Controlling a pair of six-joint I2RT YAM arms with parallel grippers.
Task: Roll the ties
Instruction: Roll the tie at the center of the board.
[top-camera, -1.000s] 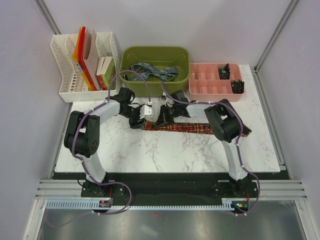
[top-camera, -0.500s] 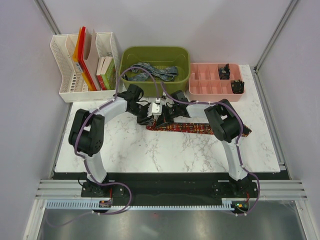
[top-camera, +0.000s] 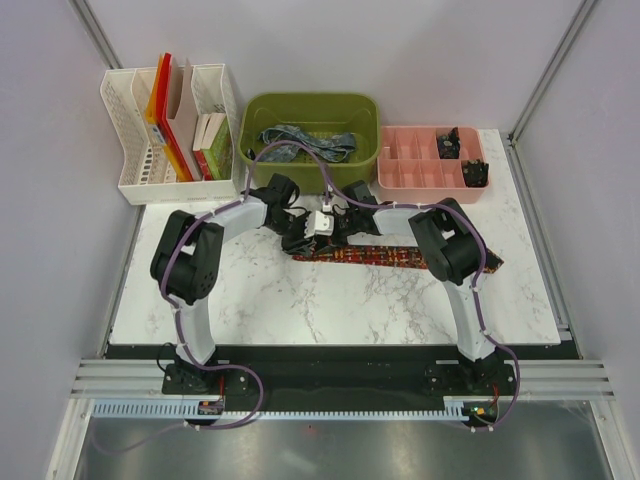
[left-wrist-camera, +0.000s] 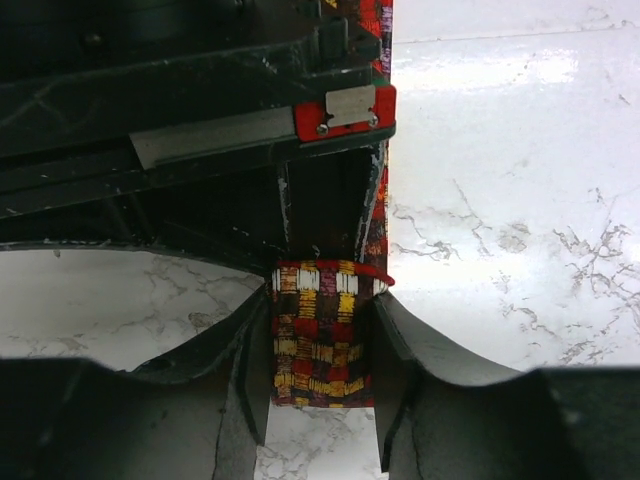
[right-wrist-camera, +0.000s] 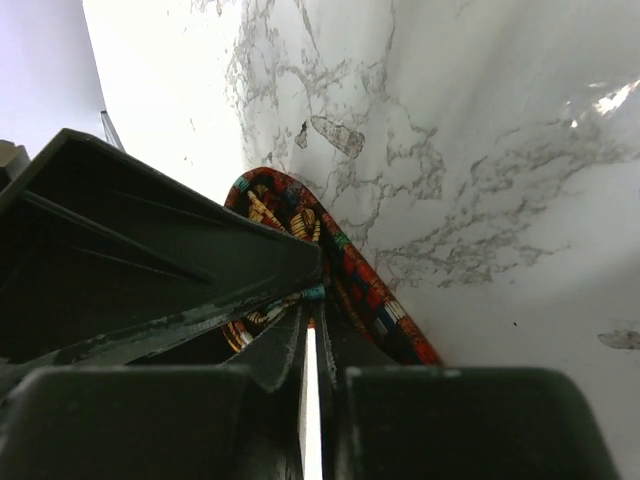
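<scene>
Seen from above, the red tie (top-camera: 400, 259) stretches from the table's (top-camera: 300, 310) middle toward its right edge, with the left gripper (top-camera: 303, 240) and right gripper (top-camera: 332, 237) meeting at its left end. A blue tie (top-camera: 300, 143) lies in the bin (top-camera: 262, 110) at the far edge. The left wrist view shows fingers (left-wrist-camera: 400, 370) clamped on the rolled end. The right wrist view shows jaws pinched together on the red tie's fold.

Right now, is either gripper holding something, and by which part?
Left gripper clamps the red patterned tie at its rolled end; right gripper, shut, seems to pinch that same end.

Woven cloth tie (left-wrist-camera: 318, 330), glossy marble-look table (left-wrist-camera: 500, 200) (olive plastic bin (top-camera: 310, 98)).
</scene>
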